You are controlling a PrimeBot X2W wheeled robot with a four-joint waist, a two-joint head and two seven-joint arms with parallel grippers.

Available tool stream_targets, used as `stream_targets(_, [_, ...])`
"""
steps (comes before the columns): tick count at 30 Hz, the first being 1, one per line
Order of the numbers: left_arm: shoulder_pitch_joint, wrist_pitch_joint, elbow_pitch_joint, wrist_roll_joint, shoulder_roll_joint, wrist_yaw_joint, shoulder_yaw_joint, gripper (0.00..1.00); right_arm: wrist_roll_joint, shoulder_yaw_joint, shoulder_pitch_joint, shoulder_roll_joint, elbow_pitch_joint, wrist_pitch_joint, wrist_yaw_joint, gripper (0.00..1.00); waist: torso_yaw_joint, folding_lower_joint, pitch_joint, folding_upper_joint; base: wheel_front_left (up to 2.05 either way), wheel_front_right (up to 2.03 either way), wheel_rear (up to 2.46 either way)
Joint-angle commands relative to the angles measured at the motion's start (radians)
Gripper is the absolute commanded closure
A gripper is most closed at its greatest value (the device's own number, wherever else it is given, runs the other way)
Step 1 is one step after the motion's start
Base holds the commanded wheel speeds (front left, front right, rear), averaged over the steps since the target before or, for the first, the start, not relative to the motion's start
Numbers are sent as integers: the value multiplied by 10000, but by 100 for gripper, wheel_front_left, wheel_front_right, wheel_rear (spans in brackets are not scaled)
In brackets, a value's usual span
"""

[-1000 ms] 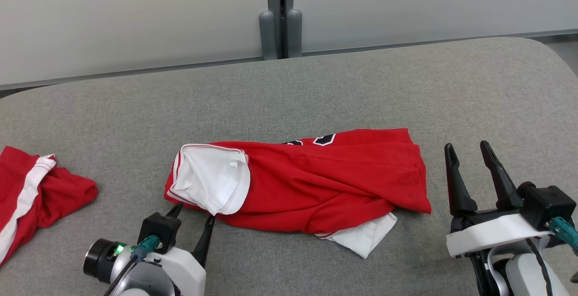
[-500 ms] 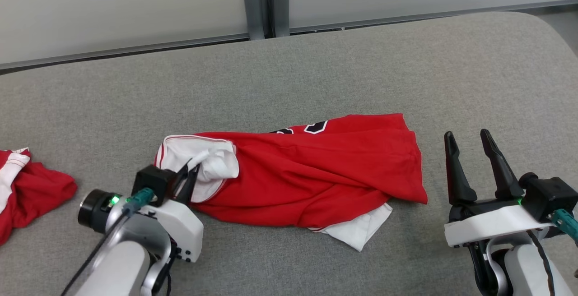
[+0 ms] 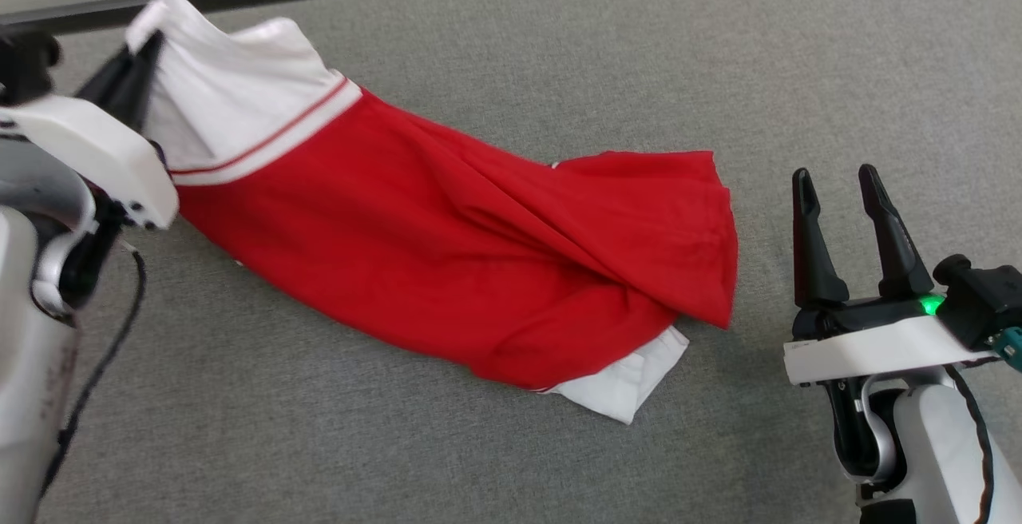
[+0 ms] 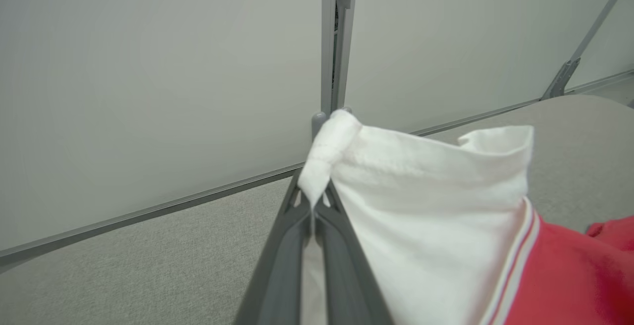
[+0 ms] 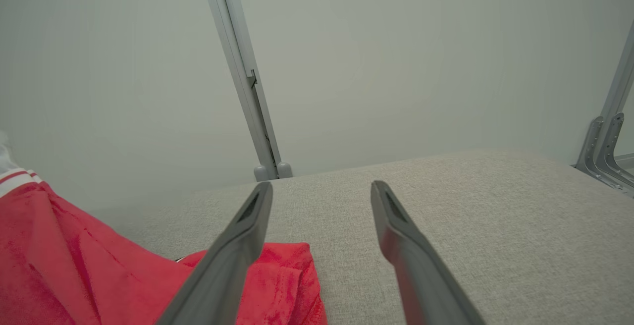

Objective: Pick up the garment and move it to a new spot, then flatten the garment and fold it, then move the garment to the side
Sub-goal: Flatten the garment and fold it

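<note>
Now caught by its white hem (image 4: pixel 329 132), the garment (image 3: pixel 447 268) hangs half raised over the grey surface (image 3: pixel 559 444). The white end is up near the far left corner and the red body slopes down from it across the middle. The other end, with a white flap beneath it, lies on the surface toward the right edge.

A second ago the garment lay bunched and flat there, with the left gripper (image 3: pixel 148 49) standing open just at its near side. Since then the jaws have closed tight on a fold of hem and the arm has carried it up and away, while the head camera has tipped down. The flattening looks begun but not finished: much of the cloth still lies rumpled on the surface. Folding is yet to come.

The right gripper (image 3: pixel 838 188) has kept its place near the right edge, just beside the garment's low end, jaws wide and empty. Beyond the far edge stand pale wall panels (image 4: pixel 148 92) and a grey post (image 4: pixel 332 42), close behind the lifted hem. The grip takes only a narrow pinch of fabric, which could slip under the garment's weight.
</note>
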Motion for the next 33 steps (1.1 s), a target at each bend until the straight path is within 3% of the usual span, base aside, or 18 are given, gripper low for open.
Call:
stream_targets(1, [-568, 125, 488, -153, 187, -43, 193, 100, 64, -38, -200, -4, -48, -46, 23, 0, -280, 0, 438, 0, 0, 0, 0])
stream_targets(8, [-2012, -230, 2526, -248, 282, -228, 356, 100, 74, -15, -519, 95, -43, -47, 22, 0, -603, 0, 835, 0, 0, 0, 0])
stream_targets(9, [-2151, -334, 2869, -269, 272, -273, 349, 70, 69, -5, -549, 104, -24, -47, 23, 0, -636, 0, 831, 0, 0, 0, 0])
stream_targets(10, [-2257, -422, 3211, -263, 274, -320, 302, 15, 60, 4, -570, 112, 4, -47, 23, 0, -666, 0, 799, 0, 0, 0, 0])
stream_targets(11, [-2349, -551, 3507, -274, 259, -367, 257, 0, 37, 8, -568, 114, 33, -47, 23, 0, -689, 0, 743, 0, 0, 0, 0])
stream_targets(18, [-1888, -1959, 4400, -421, 47, -619, -283, 0, -84, 64, -168, 23, 294, -47, 23, 0, -418, 0, -278, 0, 0, 0, 0])
stream_targets(25, [-230, -3364, 3422, -796, -211, -625, -518, 0, 34, 432, 413, -118, 645, -47, 23, 0, 203, 0, -1419, 0, 0, 0, 0])
stream_targets(29, [1079, -3873, 2261, -857, -368, -305, -514, 0, 157, 646, 679, -235, 864, -47, 22, 0, 543, 0, -1815, 0, 0, 0, 0])
stream_targets(33, [2659, -4205, 651, -836, -527, 421, -402, 0, 289, 758, 879, -346, 1040, -47, 22, 0, 831, 0, -2122, 0, 0, 0, 0])
